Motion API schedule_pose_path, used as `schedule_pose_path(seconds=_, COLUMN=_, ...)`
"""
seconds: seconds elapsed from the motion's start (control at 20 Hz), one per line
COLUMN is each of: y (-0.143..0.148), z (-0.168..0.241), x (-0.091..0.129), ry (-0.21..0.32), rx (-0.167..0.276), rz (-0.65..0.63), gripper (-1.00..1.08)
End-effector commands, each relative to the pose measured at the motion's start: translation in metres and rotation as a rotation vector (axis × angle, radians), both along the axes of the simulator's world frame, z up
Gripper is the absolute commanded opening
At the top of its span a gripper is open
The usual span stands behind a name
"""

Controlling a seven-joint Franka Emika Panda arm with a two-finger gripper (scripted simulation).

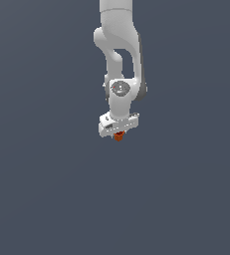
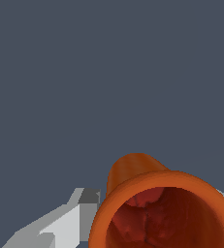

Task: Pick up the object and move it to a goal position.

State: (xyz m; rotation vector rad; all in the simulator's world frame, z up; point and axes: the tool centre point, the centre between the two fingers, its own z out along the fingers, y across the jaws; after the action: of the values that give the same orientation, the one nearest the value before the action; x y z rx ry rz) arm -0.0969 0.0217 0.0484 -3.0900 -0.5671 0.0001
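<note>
The object [image 1: 118,136] is a small orange-red cup that peeks out just below my white gripper [image 1: 118,133] in the exterior view, with most of it hidden by the hand. In the wrist view the object [image 2: 133,172] fills the near part of the picture, its wide rim and dark red inside turned toward the camera and its narrower end pointing away. One white finger [image 2: 60,225] lies against its side and a sliver of the other shows at the opposite edge. My gripper [image 2: 162,218] is shut on the cup.
A plain dark grey-blue surface [image 1: 47,199] fills the exterior view around the arm [image 1: 119,50]. No other object or marker shows in either view.
</note>
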Motion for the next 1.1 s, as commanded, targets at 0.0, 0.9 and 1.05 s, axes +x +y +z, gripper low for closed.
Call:
schedule_pose_path(seconds=0.0, y=-0.003, z=0.009, x=0.000, ry=-0.002, rx=0.000, rz=0.000, gripper=-1.00)
schedule_pose_path(seconds=0.9, y=-0.059, z=0.155, x=-0.010, ry=-0.001, rx=0.003, rz=0.001, gripper=-1.00)
schedule_pose_path(seconds=1.05, y=-0.071, z=0.185, x=-0.011, ry=-0.001, rx=0.003, rz=0.001, gripper=-1.00)
